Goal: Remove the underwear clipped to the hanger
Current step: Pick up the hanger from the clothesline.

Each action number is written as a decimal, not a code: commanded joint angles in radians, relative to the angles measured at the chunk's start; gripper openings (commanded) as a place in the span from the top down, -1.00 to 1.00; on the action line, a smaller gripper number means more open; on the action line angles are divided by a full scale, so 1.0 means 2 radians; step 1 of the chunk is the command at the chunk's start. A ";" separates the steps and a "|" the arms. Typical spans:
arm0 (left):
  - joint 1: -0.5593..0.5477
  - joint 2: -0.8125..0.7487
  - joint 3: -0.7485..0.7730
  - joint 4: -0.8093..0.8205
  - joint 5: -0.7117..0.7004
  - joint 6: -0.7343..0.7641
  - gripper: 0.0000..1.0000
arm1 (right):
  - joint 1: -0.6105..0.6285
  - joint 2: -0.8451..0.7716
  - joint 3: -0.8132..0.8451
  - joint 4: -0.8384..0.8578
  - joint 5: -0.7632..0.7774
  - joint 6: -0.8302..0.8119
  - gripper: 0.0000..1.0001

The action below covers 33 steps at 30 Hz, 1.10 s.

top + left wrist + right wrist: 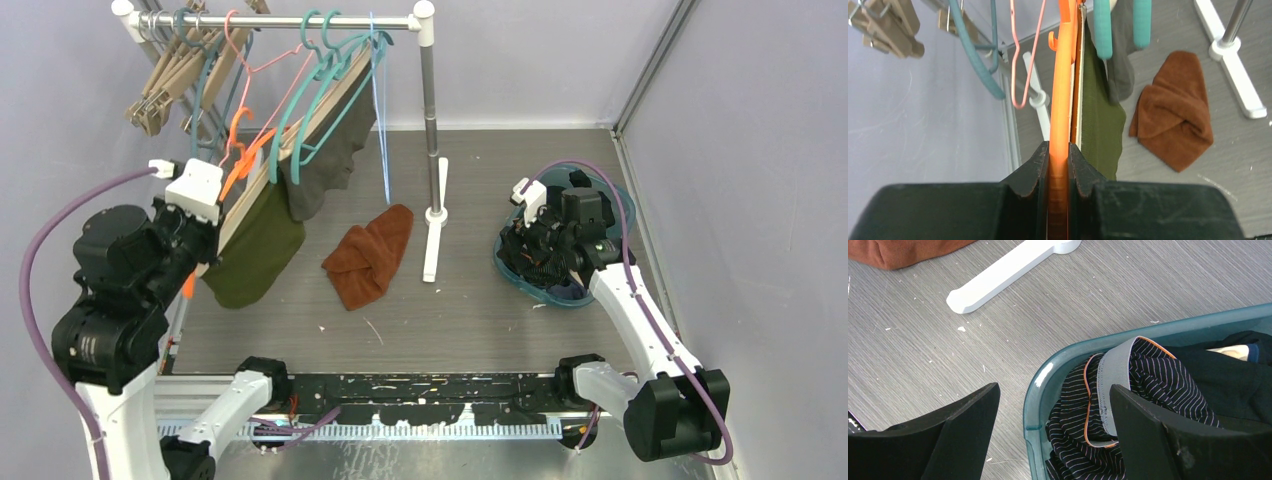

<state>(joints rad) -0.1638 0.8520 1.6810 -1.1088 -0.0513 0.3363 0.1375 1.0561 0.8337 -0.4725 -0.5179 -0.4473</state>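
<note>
Olive-green underwear [252, 245] with a cream waistband hangs clipped to an orange hanger [240, 160] off the rail. Grey-brown underwear [330, 165] hangs on a teal hanger [310, 110] beside it. My left gripper [1058, 150] is shut on the orange hanger [1064, 90]; the olive underwear [1100, 115] hangs just right of it. My right gripper [1053, 405] is open and empty, straddling the rim of a teal basket [1045, 380] that holds black striped underwear [1148, 385] with a grey waistband. In the top view the right gripper [530, 245] sits over the basket [525, 285].
A rust-brown cloth [368, 255] lies on the table below the rail. The white rack post and foot [434, 215] stand between the cloth and the basket. Several empty wooden and coloured hangers [175, 70] hang at the rail's left end. Walls close in left and right.
</note>
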 commanded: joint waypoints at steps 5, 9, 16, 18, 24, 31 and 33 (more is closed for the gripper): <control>-0.002 -0.028 -0.017 -0.070 -0.052 0.044 1.00 | 0.003 0.003 0.005 0.011 -0.007 -0.009 -0.73; -0.001 -0.031 -0.026 -0.094 -0.071 0.064 1.00 | 0.003 0.005 0.006 0.007 -0.015 -0.012 -0.73; -0.001 -0.032 -0.059 -0.125 -0.046 0.107 1.00 | 0.002 0.002 0.005 0.004 -0.028 -0.018 -0.73; -0.001 -0.028 -0.060 -0.143 -0.009 0.114 1.00 | 0.002 0.003 0.005 0.003 -0.029 -0.019 -0.73; -0.001 -0.014 -0.061 -0.180 0.106 0.144 1.00 | 0.003 0.001 0.004 -0.001 -0.047 -0.024 -0.73; -0.002 0.008 -0.060 -0.181 0.186 0.156 1.00 | 0.002 -0.001 0.003 -0.010 -0.075 -0.034 -0.73; -0.002 0.011 -0.062 -0.177 0.231 0.154 1.00 | 0.003 -0.004 0.004 -0.013 -0.087 -0.037 -0.73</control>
<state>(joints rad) -0.1638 0.8661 1.5536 -1.4944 0.2184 0.6231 0.1375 1.0676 0.8337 -0.5045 -0.6205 -0.4965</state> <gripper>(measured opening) 0.133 0.865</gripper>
